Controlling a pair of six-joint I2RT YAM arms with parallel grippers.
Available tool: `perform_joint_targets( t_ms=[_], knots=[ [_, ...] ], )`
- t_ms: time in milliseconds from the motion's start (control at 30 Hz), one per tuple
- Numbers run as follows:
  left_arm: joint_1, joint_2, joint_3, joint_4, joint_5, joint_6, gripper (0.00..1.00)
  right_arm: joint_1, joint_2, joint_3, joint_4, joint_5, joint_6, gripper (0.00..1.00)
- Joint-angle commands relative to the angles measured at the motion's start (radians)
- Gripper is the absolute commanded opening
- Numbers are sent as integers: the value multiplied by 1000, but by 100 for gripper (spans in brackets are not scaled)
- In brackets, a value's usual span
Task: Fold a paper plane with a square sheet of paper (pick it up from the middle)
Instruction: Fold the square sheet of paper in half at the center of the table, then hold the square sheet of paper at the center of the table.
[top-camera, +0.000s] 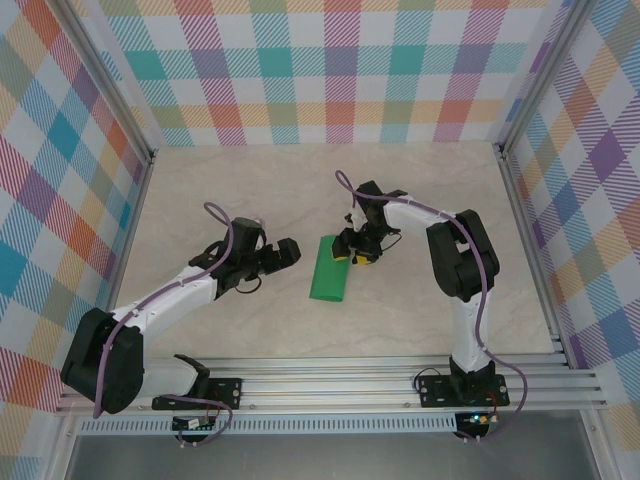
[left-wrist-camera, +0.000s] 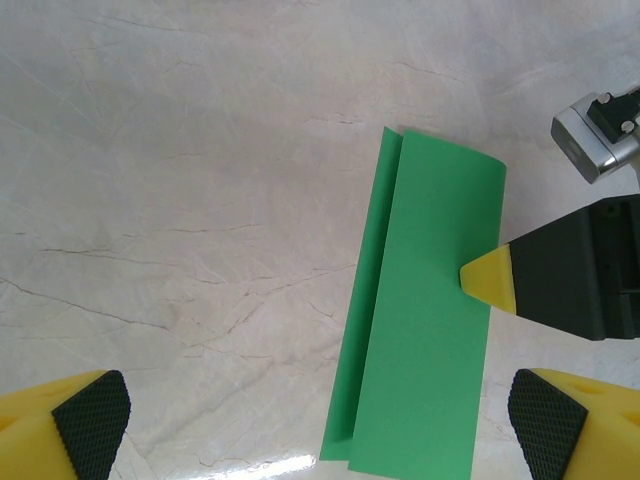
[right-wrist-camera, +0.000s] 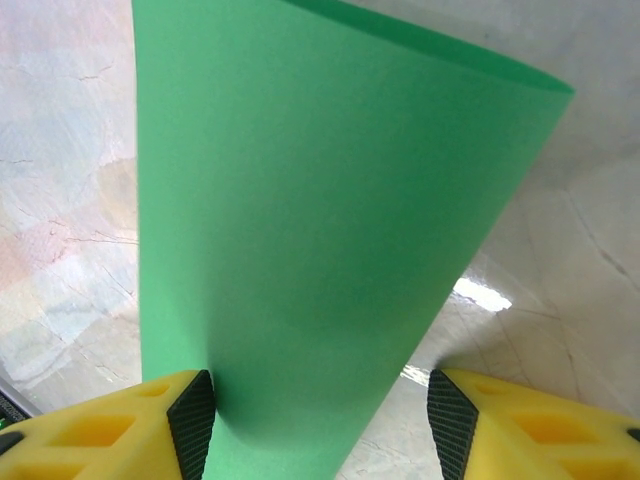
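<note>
First fold, I'd say: bright green paper sheet (top-camera: 327, 272) doubled; right gripper (top-camera: 353, 258) half-open astride it, left gripper (top-camera: 289, 251) wide, empty; press crease next

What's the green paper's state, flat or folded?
Folded over loosely: the square sheet of paper shows two offset layers from the left wrist, its top layer bowing up by the right pincer.

The workspace contains one thin bright green sheet of paper (top-camera: 328, 270), one beige marble-patterned tabletop (top-camera: 230, 190) and three plaid-patterned walls (top-camera: 320, 70). Two white-and-black robot arms are fitted: left arm (top-camera: 170, 300), right arm (top-camera: 455, 260). Two yellow-fingered, black-padded two-finger grippers are present: left gripper (top-camera: 290, 252), right gripper (top-camera: 352, 258).
</note>
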Motion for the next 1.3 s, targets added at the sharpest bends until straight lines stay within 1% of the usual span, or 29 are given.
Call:
perform_joint_targets(
  t_ms=[0,933,1267],
  knots=[
    [-9,-17,21,-14,-12,10,100,3,-6,11,-86,35,-12,62],
    [-9,-31,0,-10,-23,-29,100,3,-39,-30,-73,60,-2,61],
    [-9,4,14,17,-10,-11,100,4,-41,-52,-63,64,-8,61]
  ],
)
